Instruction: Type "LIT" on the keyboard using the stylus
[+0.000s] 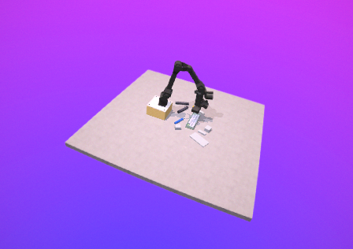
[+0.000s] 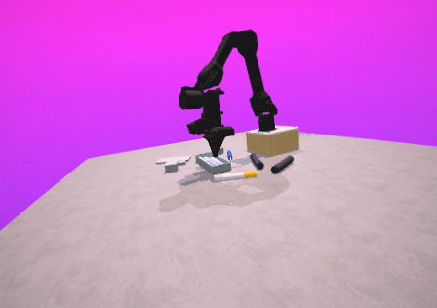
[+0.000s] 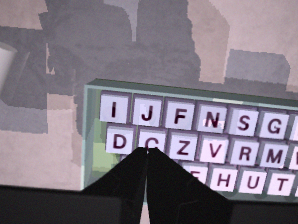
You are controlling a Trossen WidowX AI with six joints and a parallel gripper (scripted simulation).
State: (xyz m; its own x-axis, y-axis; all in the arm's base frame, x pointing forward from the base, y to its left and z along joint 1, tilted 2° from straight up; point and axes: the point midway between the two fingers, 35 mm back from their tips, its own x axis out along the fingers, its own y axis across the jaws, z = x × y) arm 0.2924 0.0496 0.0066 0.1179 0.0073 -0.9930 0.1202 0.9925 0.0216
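Observation:
The keyboard [image 1: 192, 120] [image 2: 213, 163] [image 3: 214, 149] is a green tray of pale keys. In the wrist view the I key [image 3: 113, 107] is at the top left and the T key [image 3: 283, 183] at the lower right; I cannot make out an L key. My gripper [image 1: 195, 110] [image 2: 216, 155] [image 3: 146, 157] is shut and empty, fingertips down over the C key. A white stick with a yellow end [image 2: 235, 176] lies beside the keyboard; a blue pen-like stick [image 1: 179, 120] [image 2: 229, 155] lies on its other side. I cannot tell for certain which is the stylus.
Two black cylinders [image 1: 182, 103] [image 2: 282, 165] lie near the arm's tan base box [image 1: 158, 111] [image 2: 273, 142]. A flat white slab [image 1: 198, 139] and small pale blocks [image 1: 208, 128] lie past the keyboard. A pale block [image 1: 177, 128] sits by the blue stick.

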